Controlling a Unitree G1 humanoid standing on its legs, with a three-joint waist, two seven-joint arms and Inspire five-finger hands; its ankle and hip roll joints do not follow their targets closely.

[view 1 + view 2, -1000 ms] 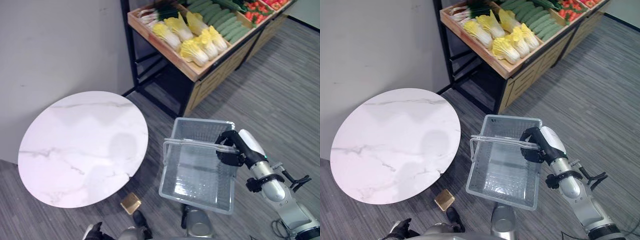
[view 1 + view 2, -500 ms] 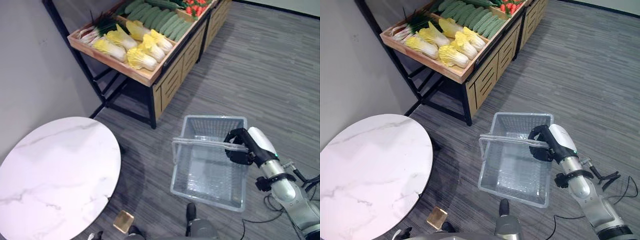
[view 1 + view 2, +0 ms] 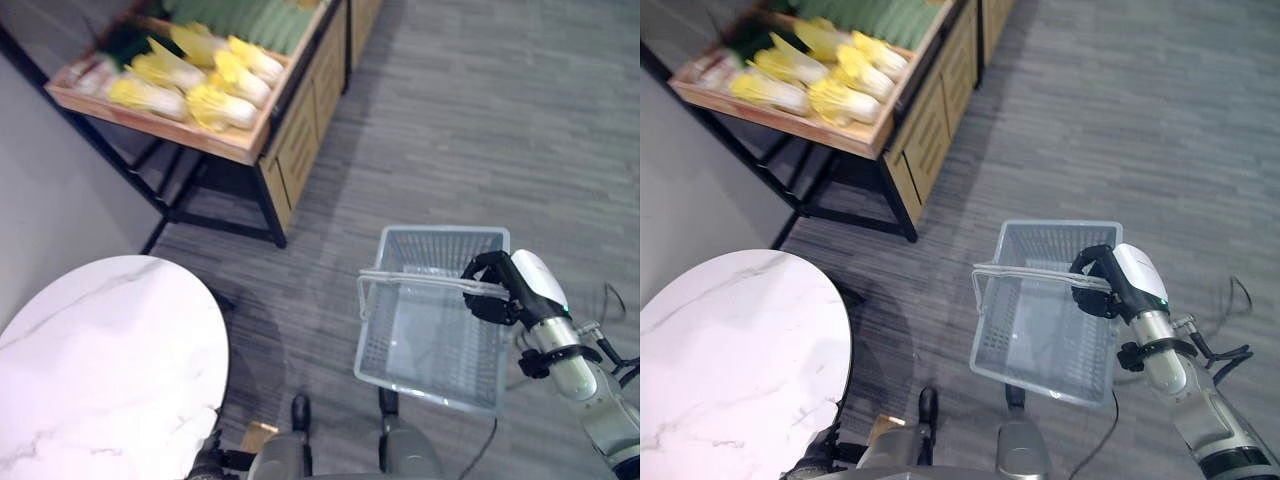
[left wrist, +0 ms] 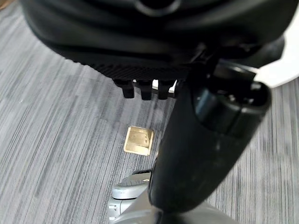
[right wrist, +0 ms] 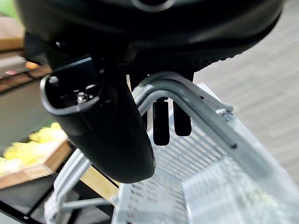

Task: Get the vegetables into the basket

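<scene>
Overhead, left eye: right hand (image 3: 497, 290) curled round the handles (image 3: 420, 280) of the basket (image 3: 432, 345), holding it above the floor. Vegetables (image 3: 200, 80) lie on the stand (image 3: 262, 160), well beyond the basket; table (image 3: 100, 370) left of it. Right wrist: fingers (image 5: 161, 122) hooked over handles. Left wrist: left hand (image 4: 205, 140) over a tan block (image 4: 138, 140), fingers open, holding nothing.

Perforated plastic basket (image 3: 430, 340), glossy marble-look table (image 3: 100, 370).

A shop: a wooden produce stand (image 3: 255, 120) displays cabbages (image 3: 222, 108), beside a shopping basket (image 3: 430, 340).
</scene>
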